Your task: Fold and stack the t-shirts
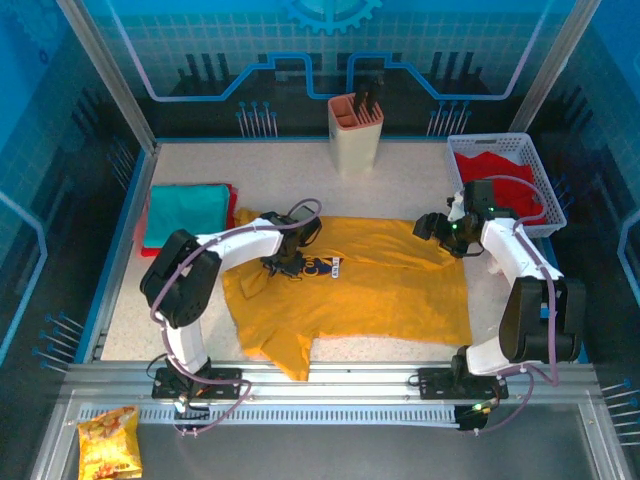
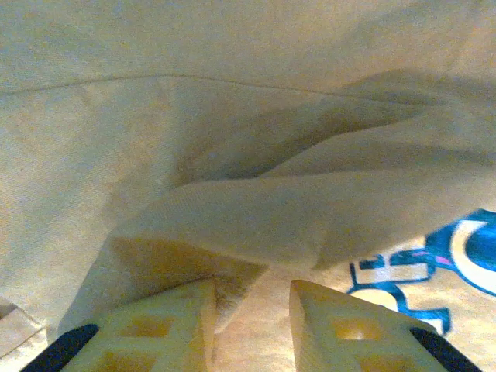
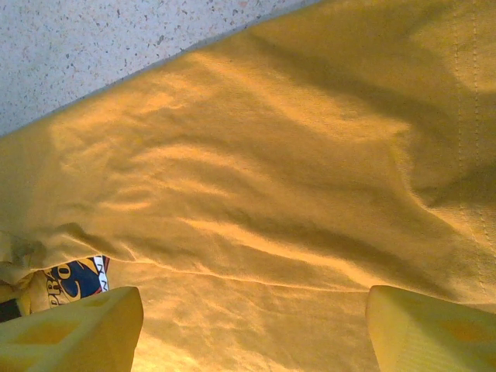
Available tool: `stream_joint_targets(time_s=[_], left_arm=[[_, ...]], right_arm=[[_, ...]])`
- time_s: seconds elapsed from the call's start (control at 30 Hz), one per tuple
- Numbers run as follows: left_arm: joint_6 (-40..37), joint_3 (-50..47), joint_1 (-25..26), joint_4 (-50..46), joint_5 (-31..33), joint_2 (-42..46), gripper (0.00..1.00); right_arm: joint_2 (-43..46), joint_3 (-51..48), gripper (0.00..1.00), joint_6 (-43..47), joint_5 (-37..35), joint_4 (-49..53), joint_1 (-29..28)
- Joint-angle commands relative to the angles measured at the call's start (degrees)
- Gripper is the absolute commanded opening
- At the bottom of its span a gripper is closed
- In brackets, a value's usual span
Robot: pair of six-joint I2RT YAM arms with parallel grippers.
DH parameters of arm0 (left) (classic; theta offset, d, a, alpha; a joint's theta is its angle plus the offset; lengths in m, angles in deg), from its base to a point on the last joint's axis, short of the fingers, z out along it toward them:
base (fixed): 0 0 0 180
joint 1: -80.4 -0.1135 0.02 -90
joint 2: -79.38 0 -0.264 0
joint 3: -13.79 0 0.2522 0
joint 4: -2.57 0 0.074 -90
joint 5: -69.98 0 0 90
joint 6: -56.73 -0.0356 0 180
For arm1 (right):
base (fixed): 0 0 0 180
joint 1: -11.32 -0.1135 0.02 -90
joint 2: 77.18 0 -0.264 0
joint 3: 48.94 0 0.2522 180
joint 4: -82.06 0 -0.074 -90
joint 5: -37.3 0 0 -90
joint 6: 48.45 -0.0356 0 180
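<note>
The mustard-yellow t-shirt (image 1: 370,285) lies spread across the middle of the table, its blue chest print (image 1: 322,267) facing up. My left gripper (image 1: 285,262) is pressed down on it just left of the print. In the left wrist view that gripper (image 2: 253,294) has its jaws close together, with a raised fold of the yellow cloth (image 2: 232,225) just beyond their tips. My right gripper (image 1: 437,228) hangs over the shirt's far right corner; in the right wrist view it (image 3: 252,306) is wide open above flat cloth (image 3: 271,178). A folded teal t-shirt (image 1: 185,212) lies on a red one at the left. Another red t-shirt (image 1: 500,168) fills the white basket.
The white basket (image 1: 545,195) stands at the back right, close behind my right arm. A beige holder with dark handles (image 1: 355,130) stands at the back centre. A yellow-orange snack bag (image 1: 108,443) lies off the table at the front left. Bare speckled tabletop (image 3: 116,46) borders the shirt.
</note>
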Motion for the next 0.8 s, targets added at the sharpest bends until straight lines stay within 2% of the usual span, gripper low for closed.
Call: stream_joint_targets(time_s=[0.0,0.27,0.6,0.73,0.77], left_arm=[[-0.57,0.46,-0.04,0.28,2.33,-1.66,0.31],[0.05,1.16,-0.12,0.29,5.56,-2.08,0.30],[-0.30,0.90,-0.44,0.89,6.73,-2.83,0.23],[-0.36,0.84,-0.44,0.90,6.81,-2.80,0.17],[-0.34,0.90,-0.52,0.82,6.82,-2.59,0.12]], right_arm=[[0.45,0.85,0.77,0.86,0.76,1.17,-0.92],[0.40,1.11,0.77,0.89,0.76,1.47,-0.90],[0.48,1.28,0.76,0.87,0.78,1.52,-0.92],[0.57,1.31,0.76,0.91,0.85,1.52,-0.92],[0.58,1.31,0.76,0.91,0.82,1.52,-0.87]])
